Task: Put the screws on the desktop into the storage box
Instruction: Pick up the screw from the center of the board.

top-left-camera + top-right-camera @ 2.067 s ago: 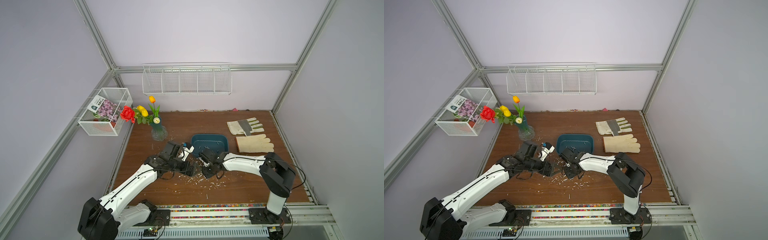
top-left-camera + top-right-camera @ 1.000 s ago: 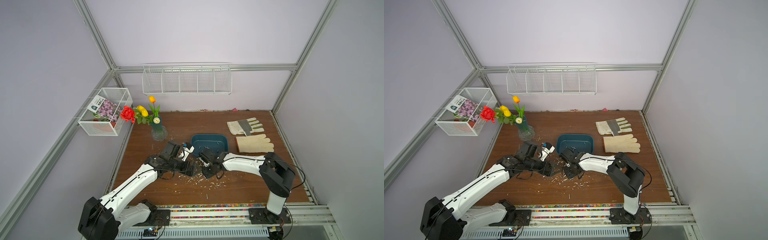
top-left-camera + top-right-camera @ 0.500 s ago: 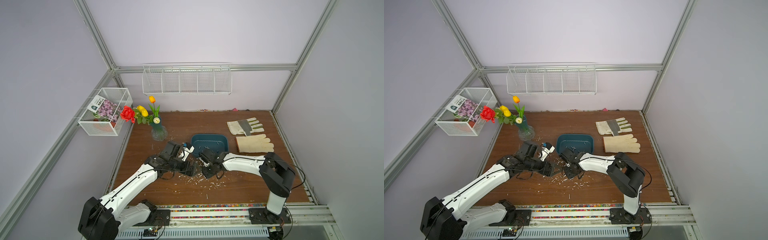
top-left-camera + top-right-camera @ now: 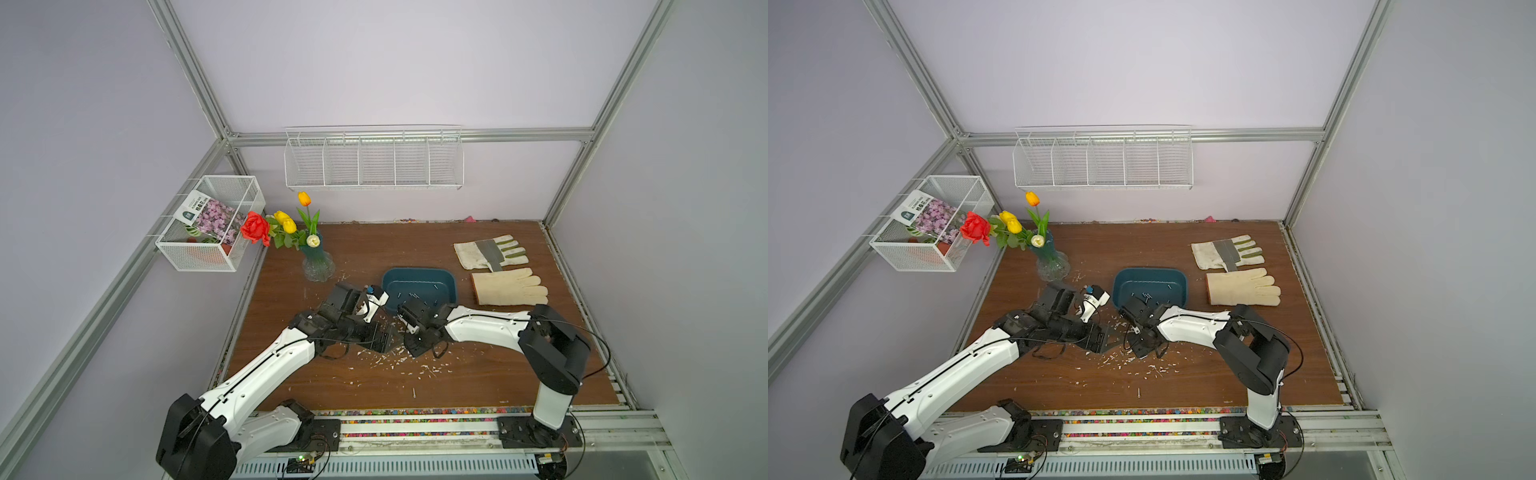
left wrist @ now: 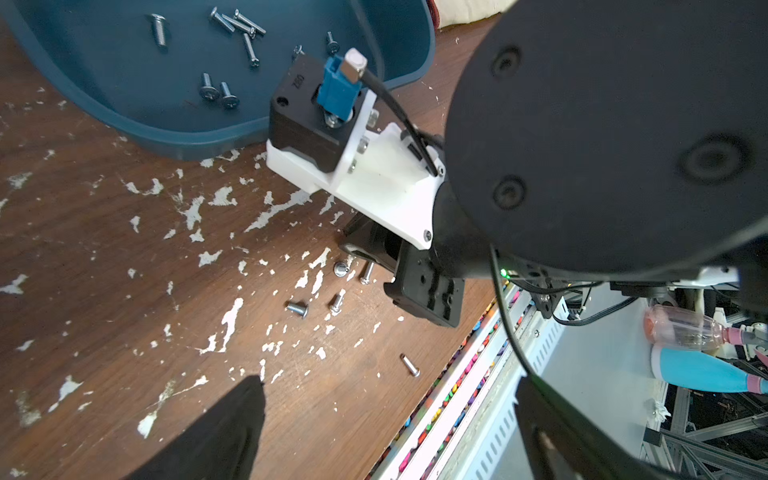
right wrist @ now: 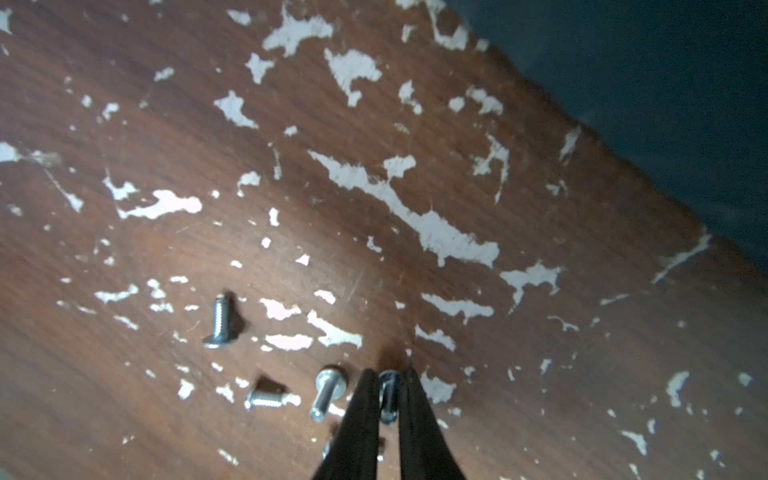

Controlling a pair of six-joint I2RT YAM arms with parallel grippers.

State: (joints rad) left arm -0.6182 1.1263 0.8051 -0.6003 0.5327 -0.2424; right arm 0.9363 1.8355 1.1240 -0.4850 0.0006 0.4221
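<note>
We see a brown wood-grain tabletop (image 4: 365, 245) flecked with white scratches, a teal storage box (image 4: 415, 275) near its middle, loose screws (image 5: 297, 308) between box and front edge, a glass vase (image 4: 318, 264) towards the far left corner, a striped glove (image 4: 490, 252) and a plain glove (image 4: 509, 286) by the right edge.

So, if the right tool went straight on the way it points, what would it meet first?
Probably the desktop: the right tool, shut on a screw, points down at the wood right beneath it.
</note>
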